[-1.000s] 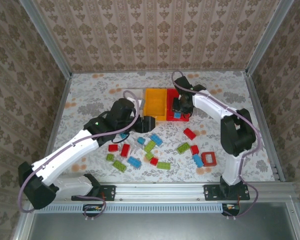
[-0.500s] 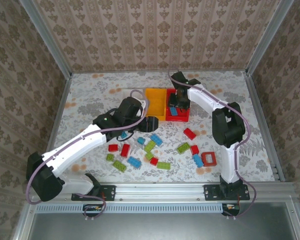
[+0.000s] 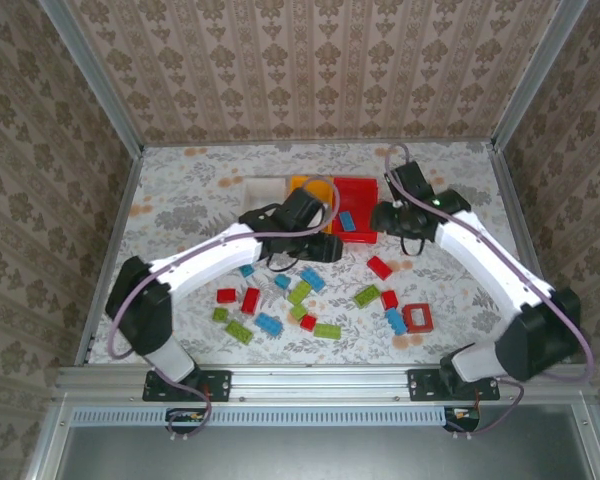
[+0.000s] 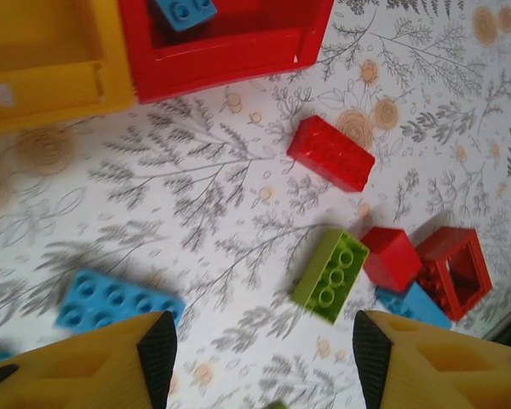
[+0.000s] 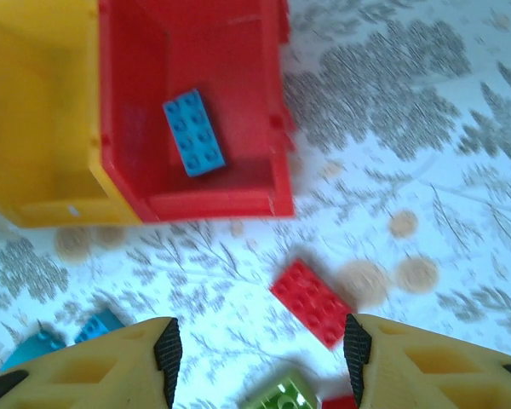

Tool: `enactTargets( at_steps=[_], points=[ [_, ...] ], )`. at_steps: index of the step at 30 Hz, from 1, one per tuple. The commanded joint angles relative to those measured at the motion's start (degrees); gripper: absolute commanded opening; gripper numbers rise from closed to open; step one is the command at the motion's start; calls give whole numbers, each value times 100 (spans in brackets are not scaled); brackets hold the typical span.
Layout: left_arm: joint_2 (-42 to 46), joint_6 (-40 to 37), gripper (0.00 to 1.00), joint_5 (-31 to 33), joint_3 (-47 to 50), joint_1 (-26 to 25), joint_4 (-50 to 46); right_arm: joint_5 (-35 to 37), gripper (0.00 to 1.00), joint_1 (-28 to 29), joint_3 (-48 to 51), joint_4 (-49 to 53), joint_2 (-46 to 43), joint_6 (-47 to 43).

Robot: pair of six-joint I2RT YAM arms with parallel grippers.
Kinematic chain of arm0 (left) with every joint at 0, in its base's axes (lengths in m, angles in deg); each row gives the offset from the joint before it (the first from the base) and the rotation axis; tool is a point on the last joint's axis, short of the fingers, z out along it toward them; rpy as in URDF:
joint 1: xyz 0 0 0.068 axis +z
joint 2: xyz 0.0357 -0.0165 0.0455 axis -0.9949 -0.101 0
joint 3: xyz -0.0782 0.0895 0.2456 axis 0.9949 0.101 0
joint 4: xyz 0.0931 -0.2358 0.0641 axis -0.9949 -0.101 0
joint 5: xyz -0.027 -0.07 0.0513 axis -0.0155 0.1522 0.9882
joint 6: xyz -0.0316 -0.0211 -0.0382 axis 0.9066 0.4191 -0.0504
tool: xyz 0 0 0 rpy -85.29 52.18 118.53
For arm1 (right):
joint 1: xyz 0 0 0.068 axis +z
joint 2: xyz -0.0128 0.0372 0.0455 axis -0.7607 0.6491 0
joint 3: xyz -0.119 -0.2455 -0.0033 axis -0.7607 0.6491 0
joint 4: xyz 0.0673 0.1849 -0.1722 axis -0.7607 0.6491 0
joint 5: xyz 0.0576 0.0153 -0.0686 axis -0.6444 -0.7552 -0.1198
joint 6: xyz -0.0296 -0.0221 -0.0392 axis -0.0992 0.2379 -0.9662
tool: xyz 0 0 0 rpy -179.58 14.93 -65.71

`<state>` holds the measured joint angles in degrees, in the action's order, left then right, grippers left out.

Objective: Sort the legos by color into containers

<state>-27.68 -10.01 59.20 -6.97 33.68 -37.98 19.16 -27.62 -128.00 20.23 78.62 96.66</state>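
With left pincer [image 4: 264,345] and right pincer [image 5: 260,349] both agape and empty, one blue lego [image 5: 192,132] lying in the red bin [image 5: 277,128], hover square over the loose red lego [image 5: 311,302] on the table [image 5: 426,170], align jaws across its narrow sides, then close.

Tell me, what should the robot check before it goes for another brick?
1. Right jaws free: ok, open, nothing between them.
2. Left jaws free: ok, open and empty.
3. Blue brick inside the red bin: ok, lying flat on its floor.
4. Next target clear: ok, a red brick lies apart from the others near the right jaws.
5. Sorting done: not ok, many loose bricks lie on the table.
6. White bin contents: cannot tell, the left arm hides part of it.
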Motion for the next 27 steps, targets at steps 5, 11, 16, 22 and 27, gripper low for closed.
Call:
enactTargets(
  at_steps=[5,11,16,22,27],
  points=[
    [-1589,491,59,-462,-1696,-584,-455,276,58,15,785,1180,-1782,697],
    [-2585,-303,57,-728,-3048,-1116,-1190,1079,59,6,205,1955,-2666,887],
    [-2918,-1872,54,-813,-3453,-1560,-1266,1760,59,6,-501,2295,-3192,970],
    [-3339,-3149,54,-410,-3906,-1924,-1485,1996,66,13,-1195,2560,-3472,1105],
    [-3753,-3602,55,-382,-4411,-2103,-1479,1733,75,6,-1517,2755,-3616,1315]
  ],
)
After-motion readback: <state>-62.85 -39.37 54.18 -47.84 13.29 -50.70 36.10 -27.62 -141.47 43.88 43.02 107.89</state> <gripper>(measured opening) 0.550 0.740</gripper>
